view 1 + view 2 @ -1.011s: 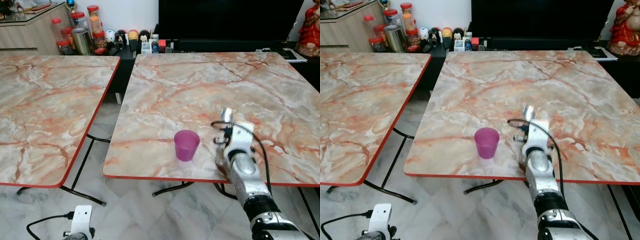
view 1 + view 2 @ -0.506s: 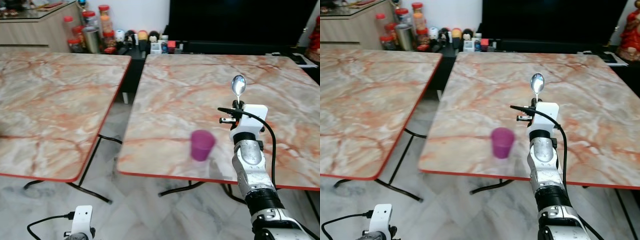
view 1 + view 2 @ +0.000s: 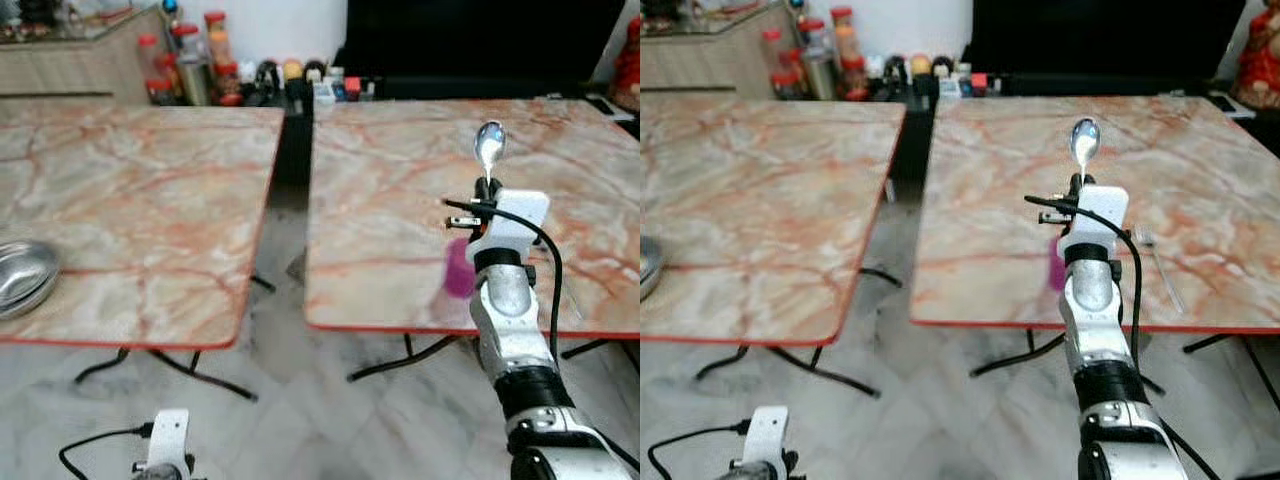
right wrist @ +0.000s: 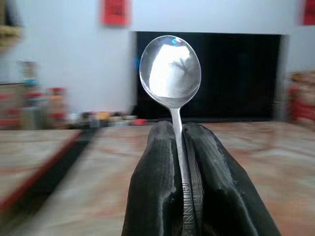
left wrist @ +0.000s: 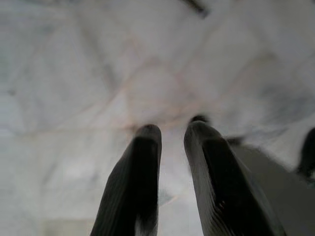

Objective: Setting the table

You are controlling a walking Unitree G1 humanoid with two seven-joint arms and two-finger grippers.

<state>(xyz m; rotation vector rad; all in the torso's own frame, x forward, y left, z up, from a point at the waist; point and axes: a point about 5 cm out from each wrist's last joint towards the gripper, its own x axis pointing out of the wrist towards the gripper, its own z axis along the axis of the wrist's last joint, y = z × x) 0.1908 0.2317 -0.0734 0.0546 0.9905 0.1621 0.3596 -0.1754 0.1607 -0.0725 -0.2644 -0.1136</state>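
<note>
Holding the spoon (image 4: pixel 171 73) upright in your right hand (image 4: pixel 179 147), you have its two black fingers (image 4: pixel 152 187) pressed together on the thin handle, with the bowl standing clear above the fingertips; carried this way, the spoon probably stays clear of the desk edge and whatever sits on the desk while it travels. It is polished metal, an oval mirror-bright bowl on a narrow flat stem with small letters stamped into it, and the ribbed rubbery finger pads give that slippery stem some purchase. From the head camera the raised spoon (image 3: pixel 490 146) sits at about 1 o'clock, over the near part of the right desk (image 3: pixel 400 170), a marble-patterned top in cream and rust veins with a thin red rim. Just below and to the left of your wrist, at about 3 o'clock, a small purple cup (image 3: pixel 458 268) stands near that desk's front edge, partly hidden by the arm; it looks like smooth, tapered plastic. A fork (image 3: pixel 1160 262) lies flat on the same top to the right of the arm. On the left desk (image 3: pixel 150 200), at 9 o'clock, the rim of a shiny steel bowl (image 3: pixel 22 276) shows at the frame edge, well apart from the rest. Your left hand (image 5: pixel 172 162) hangs idle over pale stone floor (image 5: pixel 74 73), its fingers slightly apart and holding nothing.
</note>
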